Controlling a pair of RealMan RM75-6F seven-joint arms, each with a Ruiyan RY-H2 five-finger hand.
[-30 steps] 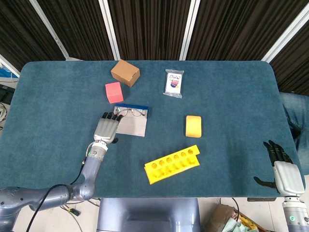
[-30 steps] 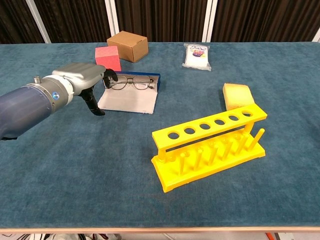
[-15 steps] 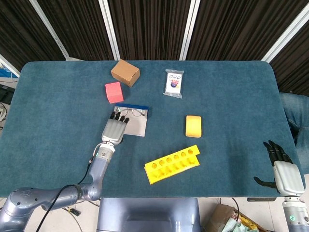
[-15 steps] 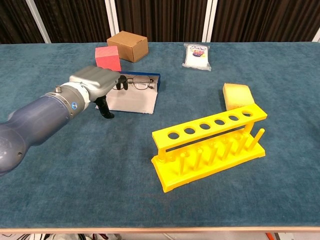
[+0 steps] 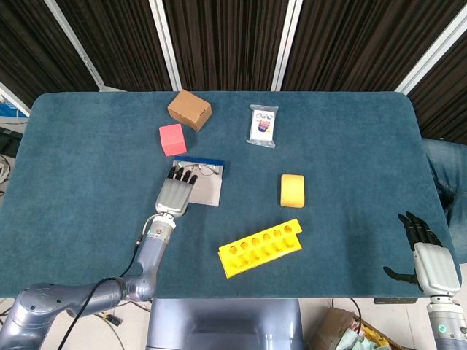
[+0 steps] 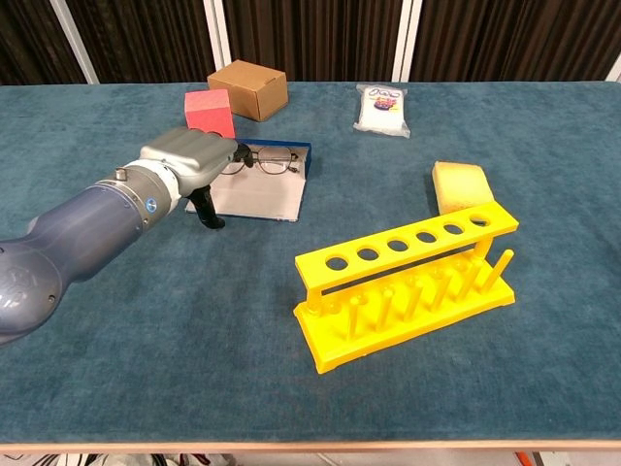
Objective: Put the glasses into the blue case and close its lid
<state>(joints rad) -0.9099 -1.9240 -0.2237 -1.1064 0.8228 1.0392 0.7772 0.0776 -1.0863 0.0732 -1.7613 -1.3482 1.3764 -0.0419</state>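
Two parts of the task remain: seating the glasses (image 6: 260,160) fully and closing the lid. Left hand (image 5: 174,195), left of frame centre, hovers over the blue case (image 5: 202,191), fingers extended at the frame, holding nothing. Keep fingertips off the lenses; nudge by the rim. Glasses are thin, dark-framed, lying along the case's blue far edge. Right hand (image 5: 429,261), lower right, is spread and idle.

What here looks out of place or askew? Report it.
Little stands out. The glasses lie along the raised far edge of the open blue case, with the left hand at their end. The yellow rack sits skewed to the table edge. Nothing is spilled or visibly damaged.
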